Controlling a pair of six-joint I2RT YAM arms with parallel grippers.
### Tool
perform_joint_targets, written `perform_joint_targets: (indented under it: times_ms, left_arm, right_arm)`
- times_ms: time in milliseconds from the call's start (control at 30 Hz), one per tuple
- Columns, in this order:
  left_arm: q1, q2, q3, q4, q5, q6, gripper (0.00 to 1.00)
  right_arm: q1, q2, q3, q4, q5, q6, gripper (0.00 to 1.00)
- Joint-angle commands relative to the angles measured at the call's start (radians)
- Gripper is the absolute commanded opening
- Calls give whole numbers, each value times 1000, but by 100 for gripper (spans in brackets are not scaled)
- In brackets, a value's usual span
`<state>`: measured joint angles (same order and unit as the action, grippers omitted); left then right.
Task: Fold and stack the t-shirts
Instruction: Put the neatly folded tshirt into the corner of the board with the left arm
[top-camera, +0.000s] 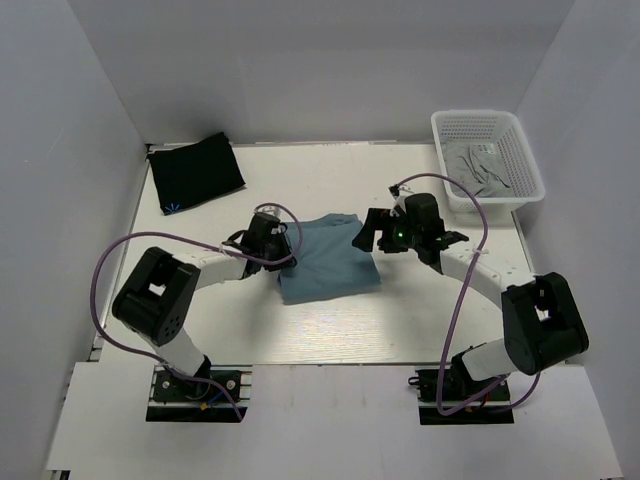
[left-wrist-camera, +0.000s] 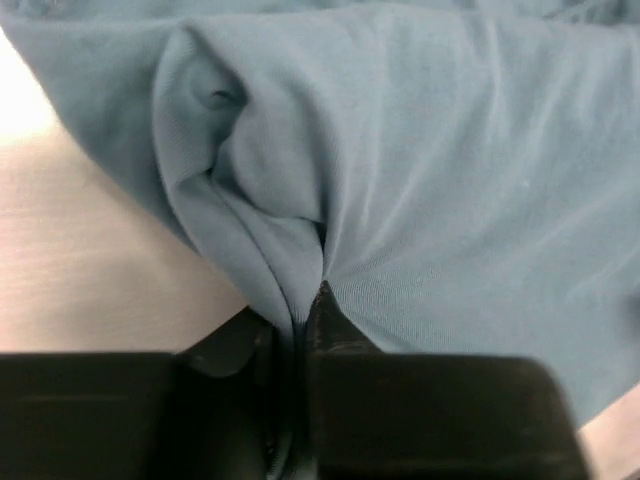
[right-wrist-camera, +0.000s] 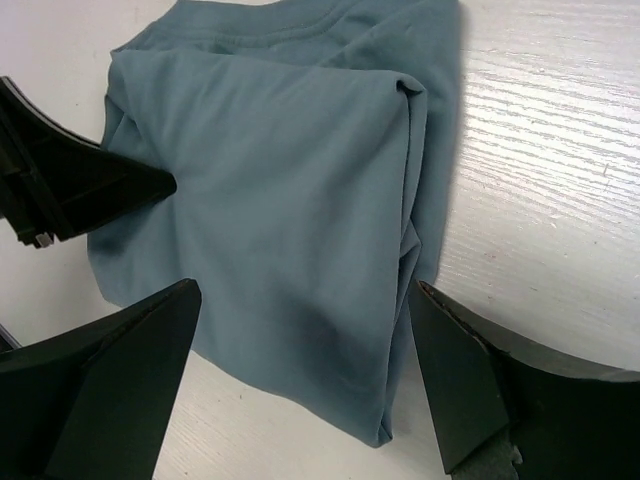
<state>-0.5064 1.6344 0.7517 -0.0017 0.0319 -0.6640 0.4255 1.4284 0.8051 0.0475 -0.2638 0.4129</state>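
Note:
The teal-blue t-shirt (top-camera: 328, 258) lies folded in the middle of the table. My left gripper (top-camera: 278, 248) is at its left edge, and the left wrist view shows it shut (left-wrist-camera: 305, 320) on a bunched fold of the teal cloth (left-wrist-camera: 420, 170). Over the shirt's right edge hovers my right gripper (top-camera: 368, 232). It stands open (right-wrist-camera: 305, 300), with the shirt's folded corner (right-wrist-camera: 300, 200) below and between its fingers and nothing held. The black t-shirt (top-camera: 195, 172) lies folded at the back left, a tiny light-blue mark at its near corner.
A white mesh basket (top-camera: 520, 150) with grey cloth inside stands at the back right. White walls close in the table on three sides. A black part of the left gripper (right-wrist-camera: 70, 185) shows at the left of the right wrist view.

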Motion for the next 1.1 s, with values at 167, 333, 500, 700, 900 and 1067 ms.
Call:
perform_joint_targets:
  times_ms: [167,333,500,700,900,1067]
  left_arm:
    - [-9,113,182,-205,-208,153,0]
    - [16,102,333,-271,-341,289,0]
    - [25,145,553,-345,-490,449,0]
    - [84,275,808,-422,-612,613,0]
    - [175,352,978,-409,-583,632,0]
    - [246,390,1107,-377,-572,728,0]
  right_arm:
    - [-7,-97,-40,38,112,9,90]
    - [-4,-149,-61,43,188,3,90]
    - [-8,-145,-61,45,230,6,90]
    - [-4,-109,-49,37,258,6,90]
    - [-7,-59,-20,20,290,4,90]
    - [-7,-25,2,25,284,6,90]
